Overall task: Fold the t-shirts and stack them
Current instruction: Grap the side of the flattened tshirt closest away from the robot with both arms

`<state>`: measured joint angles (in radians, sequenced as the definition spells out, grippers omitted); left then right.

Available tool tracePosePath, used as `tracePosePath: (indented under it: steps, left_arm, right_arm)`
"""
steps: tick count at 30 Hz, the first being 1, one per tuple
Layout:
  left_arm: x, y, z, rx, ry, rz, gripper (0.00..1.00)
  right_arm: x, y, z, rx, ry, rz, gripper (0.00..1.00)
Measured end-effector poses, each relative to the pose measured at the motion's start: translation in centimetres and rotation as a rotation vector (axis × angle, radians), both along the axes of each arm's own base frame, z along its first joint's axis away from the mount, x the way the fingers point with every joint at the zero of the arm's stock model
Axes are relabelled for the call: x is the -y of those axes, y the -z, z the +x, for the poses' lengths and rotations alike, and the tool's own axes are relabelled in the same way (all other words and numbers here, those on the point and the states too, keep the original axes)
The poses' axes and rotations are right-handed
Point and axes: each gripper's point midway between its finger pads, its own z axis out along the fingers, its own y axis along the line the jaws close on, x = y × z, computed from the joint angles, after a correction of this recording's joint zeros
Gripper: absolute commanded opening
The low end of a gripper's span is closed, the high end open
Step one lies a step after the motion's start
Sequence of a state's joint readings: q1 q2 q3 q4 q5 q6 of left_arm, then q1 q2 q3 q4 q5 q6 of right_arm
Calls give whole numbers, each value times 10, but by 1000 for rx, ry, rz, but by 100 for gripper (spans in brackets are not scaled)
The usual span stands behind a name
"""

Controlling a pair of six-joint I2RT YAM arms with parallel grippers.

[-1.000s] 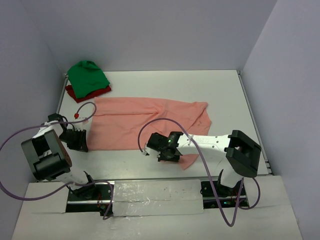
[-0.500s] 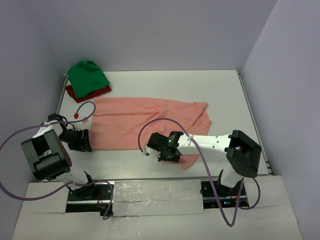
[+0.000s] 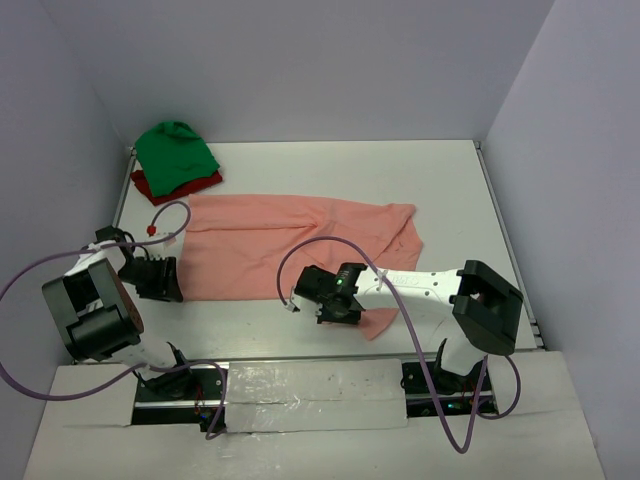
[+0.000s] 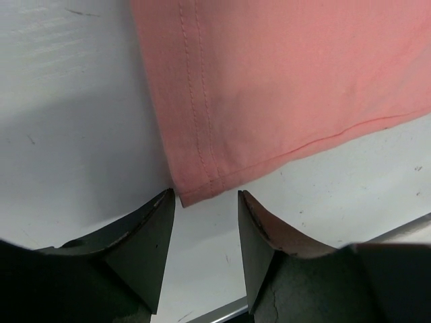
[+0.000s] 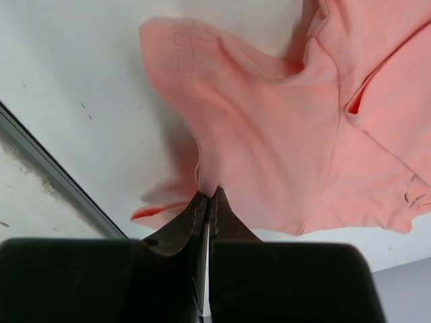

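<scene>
**Right gripper (image 3: 300, 293) clamped on the salmon-pink t-shirt (image 3: 290, 245); left gripper (image 3: 160, 278) parted at its hem corner**

The right gripper (image 5: 209, 195) is clenched: its two fingers press together on a pinch of the salmon-pink t-shirt (image 5: 283, 134). The cloth rises from that pinch in a loose fold. A flap with a double row of stitching spreads up and to the left of the fingers. The left gripper (image 4: 205, 195) is released, its jaws standing apart with nothing between them. The near-left corner of the shirt's stitched hem (image 4: 195, 182) lies just ahead of the gap, close beside one fingertip; whether it touches cannot be told.

The salmon-pink t-shirt (image 4: 289, 81) lies spread lengthwise across the middle of the table (image 3: 400, 170). Its left edge is straight and flat. Its right end is rumpled, and a piece of it trails toward the near edge under the right arm. The left gripper sits at the shirt's near-left corner, the right gripper at its near edge right of centre.

In the far-left corner of the table, well apart from the pink shirt, the green t-shirt (image 3: 175, 150) lies bunched on top of the dark red t-shirt (image 3: 160, 188), whose edge shows beneath it on the near side.
</scene>
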<state>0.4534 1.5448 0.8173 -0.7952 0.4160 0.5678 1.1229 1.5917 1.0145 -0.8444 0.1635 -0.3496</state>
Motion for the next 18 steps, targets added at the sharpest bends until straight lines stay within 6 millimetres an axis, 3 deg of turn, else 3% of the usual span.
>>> tracePosePath:
  steps: [4,7,9,18]
  left_arm:
    - [-4,0,6,28,-8,22,47]
    - [-8,1,10,41,-8,41,33]
    - [-10,2,12,46,-9,47,29]
    - [-10,4,16,61,-11,47,20]
  right_arm:
    - [1,0,0,-2,0,-3,0]
    - [1,0,0,-2,0,-4,0]
    - [1,0,0,-2,0,-5,0]
    - [1,0,-1,-2,0,-6,0]
